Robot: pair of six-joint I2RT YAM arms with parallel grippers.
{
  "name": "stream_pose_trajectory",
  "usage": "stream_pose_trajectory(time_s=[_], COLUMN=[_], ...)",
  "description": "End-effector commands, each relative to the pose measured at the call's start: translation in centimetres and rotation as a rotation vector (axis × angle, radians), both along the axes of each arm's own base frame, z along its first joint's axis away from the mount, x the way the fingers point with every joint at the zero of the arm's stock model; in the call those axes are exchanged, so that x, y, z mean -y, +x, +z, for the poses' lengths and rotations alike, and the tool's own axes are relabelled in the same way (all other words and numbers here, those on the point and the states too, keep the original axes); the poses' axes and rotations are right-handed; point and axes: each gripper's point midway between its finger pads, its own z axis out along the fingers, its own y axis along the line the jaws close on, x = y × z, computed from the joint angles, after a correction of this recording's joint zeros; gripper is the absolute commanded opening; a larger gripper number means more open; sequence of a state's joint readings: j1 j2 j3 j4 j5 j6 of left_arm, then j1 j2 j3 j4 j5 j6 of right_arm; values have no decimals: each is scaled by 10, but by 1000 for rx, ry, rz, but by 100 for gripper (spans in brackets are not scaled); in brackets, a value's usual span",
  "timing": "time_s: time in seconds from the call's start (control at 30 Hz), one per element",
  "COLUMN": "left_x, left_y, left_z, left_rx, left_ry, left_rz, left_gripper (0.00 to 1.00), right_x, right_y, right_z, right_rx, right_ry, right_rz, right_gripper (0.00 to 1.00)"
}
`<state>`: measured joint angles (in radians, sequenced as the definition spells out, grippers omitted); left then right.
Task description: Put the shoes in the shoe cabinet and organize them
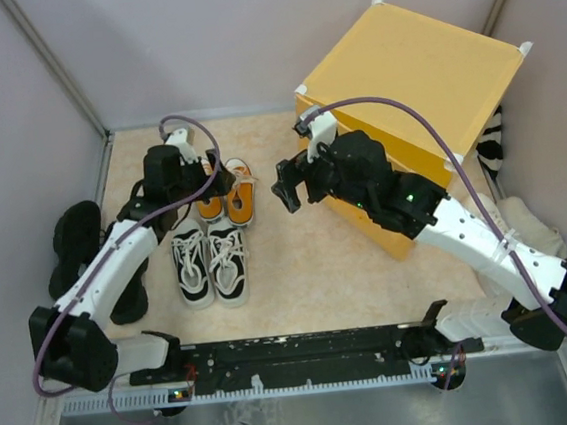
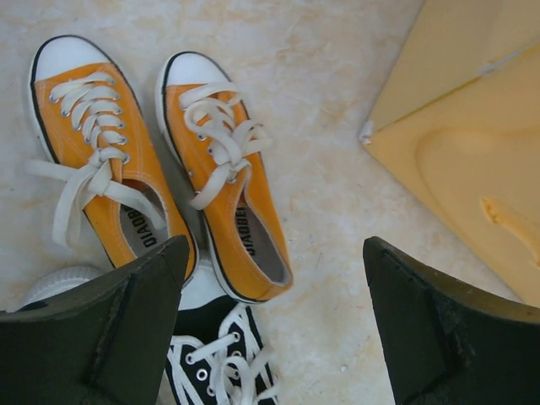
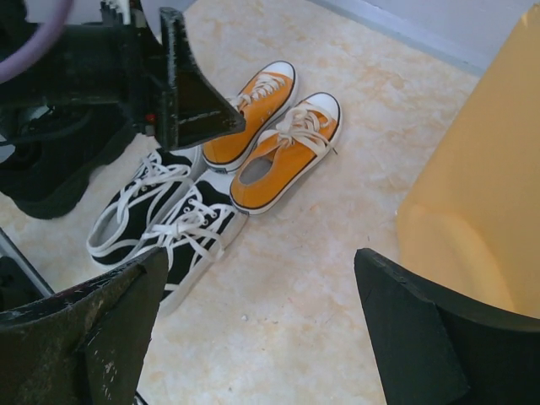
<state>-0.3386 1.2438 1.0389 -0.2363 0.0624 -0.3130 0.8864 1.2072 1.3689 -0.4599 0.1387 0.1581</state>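
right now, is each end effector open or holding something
left end effector: open, holding nothing
right end effector: open, holding nothing

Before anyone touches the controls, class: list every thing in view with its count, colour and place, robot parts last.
orange sneakers: two, orange with white laces, side by side at mid-table
black-and-white sneakers: two, black with white laces, just nearer than the orange pair
black shoes: two showing, all black, left edge, partly hidden
shoe cabinet: one, yellow-orange with white corners, far right
pale shoes: count unclear, cream-white, right edge
striped item: one, black and white, behind the cabinet, unidentifiable
table: one, beige marbled
left gripper: one, black, open, above the orange sneakers
right gripper: one, black, open, mid-table
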Motion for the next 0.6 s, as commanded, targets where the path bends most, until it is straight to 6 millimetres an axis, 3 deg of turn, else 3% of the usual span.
stream_pose_trajectory(time_s=[0.0,0.3,0.57], left_x=[-15,-2,9], left_y=[20,50,49], left_z=[-27,-73,-94], left_rx=[-65,-164,-226], left_ry=[92,100,159], left_rz=[108,120,114], left_gripper=[89,84,86], right_x=[6,10,12], right_y=[-1,-10,-11], right_z=[5,-4,-12], right_rx=[9,-3,-8], right_ry=[-20,7,3], right_rz=[-6,10,4], right_gripper=[92,92,92])
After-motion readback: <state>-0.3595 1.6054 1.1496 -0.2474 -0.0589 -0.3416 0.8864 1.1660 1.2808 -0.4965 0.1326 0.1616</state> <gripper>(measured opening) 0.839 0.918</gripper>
